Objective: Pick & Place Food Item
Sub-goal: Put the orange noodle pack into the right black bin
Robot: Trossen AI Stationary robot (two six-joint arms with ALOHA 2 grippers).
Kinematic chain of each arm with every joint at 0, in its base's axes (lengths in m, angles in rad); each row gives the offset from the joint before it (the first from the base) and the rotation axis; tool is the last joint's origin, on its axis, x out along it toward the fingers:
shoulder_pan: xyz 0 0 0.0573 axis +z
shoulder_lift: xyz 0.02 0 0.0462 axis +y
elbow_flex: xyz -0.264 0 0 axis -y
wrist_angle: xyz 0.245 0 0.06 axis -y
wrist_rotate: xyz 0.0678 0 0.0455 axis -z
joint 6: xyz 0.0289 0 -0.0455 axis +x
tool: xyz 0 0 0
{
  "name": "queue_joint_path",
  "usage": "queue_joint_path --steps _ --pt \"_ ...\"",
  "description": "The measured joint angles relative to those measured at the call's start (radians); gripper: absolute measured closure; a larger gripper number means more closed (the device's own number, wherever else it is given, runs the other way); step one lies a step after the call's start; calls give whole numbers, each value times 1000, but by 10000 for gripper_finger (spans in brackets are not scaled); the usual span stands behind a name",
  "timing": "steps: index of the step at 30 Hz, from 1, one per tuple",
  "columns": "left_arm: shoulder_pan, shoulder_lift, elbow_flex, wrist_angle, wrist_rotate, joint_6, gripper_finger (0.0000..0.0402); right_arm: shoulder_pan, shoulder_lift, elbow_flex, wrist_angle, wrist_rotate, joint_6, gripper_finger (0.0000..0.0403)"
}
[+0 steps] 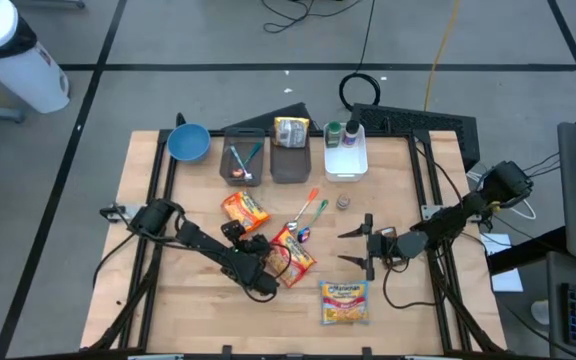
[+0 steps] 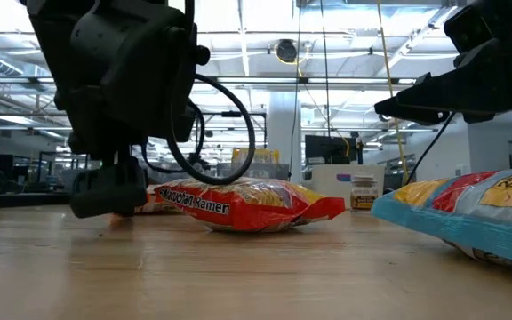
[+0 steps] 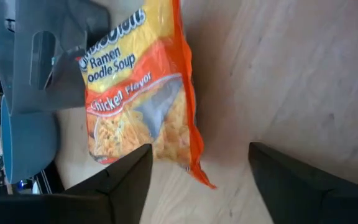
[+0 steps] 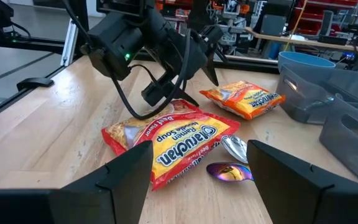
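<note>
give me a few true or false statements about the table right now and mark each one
1. Three ramen packets lie on the table. True: one orange, one red and one blue-edged.
2. The blue bowl sits at the table's front edge. False: it is at the back left, beside the grey bins.
3. The right gripper holds a packet. False: it is open and empty, to the right of the red packet.
4. A spoon lies between the orange and red packets. True.
5. The left gripper is near the orange packet. True: open, nothing between its fingers.
</note>
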Motion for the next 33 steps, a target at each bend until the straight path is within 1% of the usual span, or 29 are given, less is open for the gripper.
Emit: queue_joint_path --steps 9,16,17,21,24,28,33 --pt "23 0 -3 7 6 16 265 0 0 0 0 0 0 149" --pt "38 0 -3 6 37 30 384 0 0 0 0 0 0 149" --pt "38 -1 -3 6 42 36 392 0 0 0 0 0 0 149" --pt "40 -33 -2 -2 60 43 393 0 0 0 -2 0 0 149" --pt "40 -88 -2 -29 69 42 396 0 0 0 -7 0 0 149" --pt "40 -200 -2 -60 83 30 397 0 0 1 -12 1 -1 149" --pt "40 -377 -2 -63 88 13 398 0 0 1 -12 2 -11 149"
